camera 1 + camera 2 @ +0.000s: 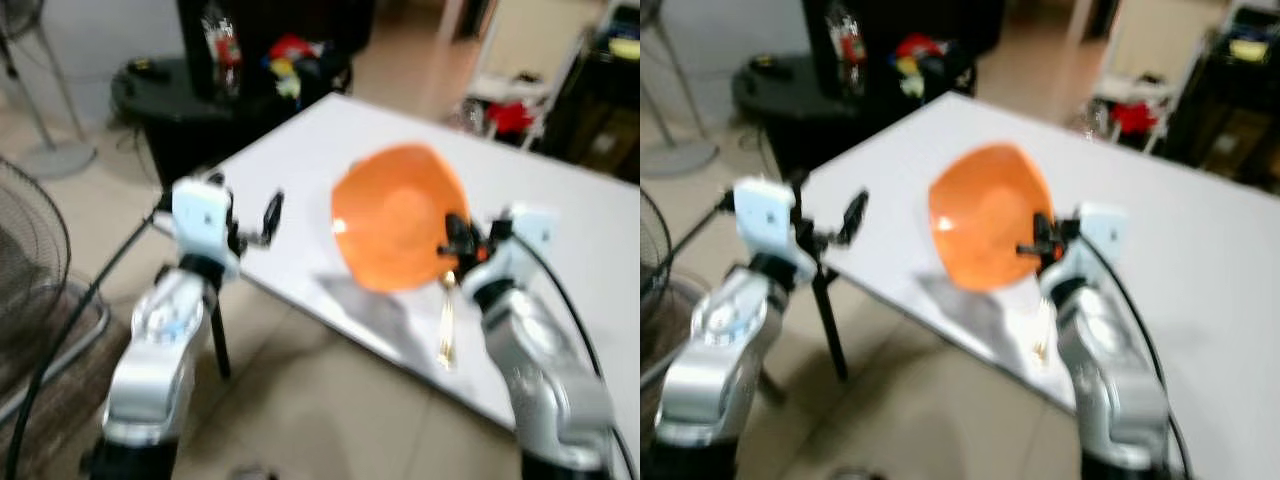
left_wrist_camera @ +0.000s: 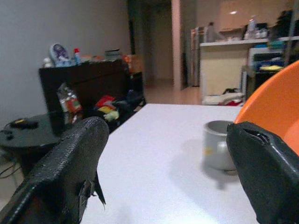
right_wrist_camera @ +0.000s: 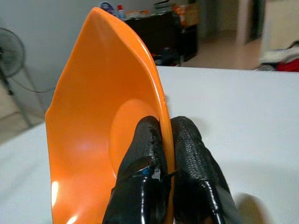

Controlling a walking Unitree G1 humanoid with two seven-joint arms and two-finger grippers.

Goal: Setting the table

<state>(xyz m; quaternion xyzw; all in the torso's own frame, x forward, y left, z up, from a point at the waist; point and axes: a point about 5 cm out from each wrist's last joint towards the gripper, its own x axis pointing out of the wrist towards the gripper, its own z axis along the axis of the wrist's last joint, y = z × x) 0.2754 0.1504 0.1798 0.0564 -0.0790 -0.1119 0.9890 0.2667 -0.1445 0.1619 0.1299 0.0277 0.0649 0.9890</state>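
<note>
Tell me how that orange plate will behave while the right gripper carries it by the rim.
The orange plate is pinched at one edge by the right gripper and held tilted over the white table, so it may pivot or slip. It looks thin and glossy, probably light plastic: stiff enough, unlikely to shatter. The left gripper is open beside it.

One orange bowl (image 1: pixel 398 215), one grey mug (image 2: pixel 218 145), one spoon (image 1: pixel 447 325), one white table (image 1: pixel 580 240).

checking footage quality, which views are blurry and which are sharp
Both eye views are motion-blurred, smearing the orange plate and white table. The right wrist view is sharpest: right gripper pinching the plate rim, with glare spots. The left wrist view shows the open left gripper sharp, the grey cup fairly clear.
</note>
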